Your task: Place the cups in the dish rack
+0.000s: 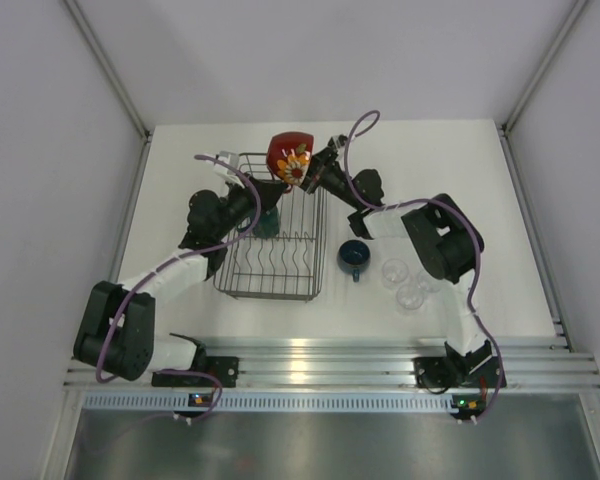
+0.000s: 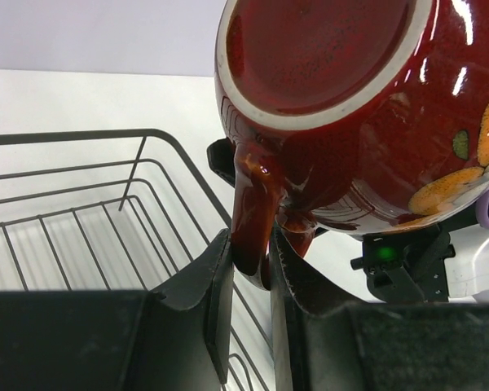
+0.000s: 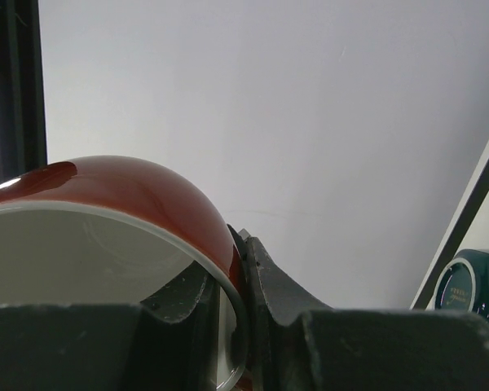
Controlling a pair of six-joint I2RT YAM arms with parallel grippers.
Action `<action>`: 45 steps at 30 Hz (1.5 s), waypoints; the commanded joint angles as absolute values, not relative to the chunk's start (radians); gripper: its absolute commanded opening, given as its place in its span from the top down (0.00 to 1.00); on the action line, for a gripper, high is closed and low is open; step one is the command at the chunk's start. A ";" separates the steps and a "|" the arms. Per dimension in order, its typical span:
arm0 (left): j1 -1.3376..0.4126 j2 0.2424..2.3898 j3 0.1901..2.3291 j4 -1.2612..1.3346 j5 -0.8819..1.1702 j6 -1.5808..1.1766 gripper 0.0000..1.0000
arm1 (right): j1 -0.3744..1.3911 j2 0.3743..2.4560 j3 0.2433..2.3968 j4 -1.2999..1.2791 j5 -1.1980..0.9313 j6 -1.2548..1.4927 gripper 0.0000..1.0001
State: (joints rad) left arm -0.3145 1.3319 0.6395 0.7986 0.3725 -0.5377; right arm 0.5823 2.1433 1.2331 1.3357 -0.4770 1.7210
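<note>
Red patterned cup [image 1: 290,155] held above the dish rack [image 1: 268,268]: left fingers [image 2: 216,285] clamp its handle, right fingers [image 3: 273,285] pinch its rim.

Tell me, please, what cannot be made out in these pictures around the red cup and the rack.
Top external: teal mug, partly hidden by the left arm; in the dish rack or not, unclear.
Top external: clear glasses, too small to count surely.
Right wrist: red cup, cut off by the left edge; handle and pattern unseen.
</note>
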 commanded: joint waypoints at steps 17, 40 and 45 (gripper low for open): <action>-0.472 1.288 0.825 0.876 -0.169 -0.134 1.00 | 0.561 2.158 1.230 1.712 -0.506 1.678 0.92; -0.673 1.330 0.769 1.209 -0.473 0.178 1.00 | 0.597 2.213 1.241 1.712 -0.518 1.646 0.87; -0.673 1.327 0.759 1.219 -0.402 0.218 1.00 | 0.597 2.221 1.247 1.712 -0.520 1.646 0.87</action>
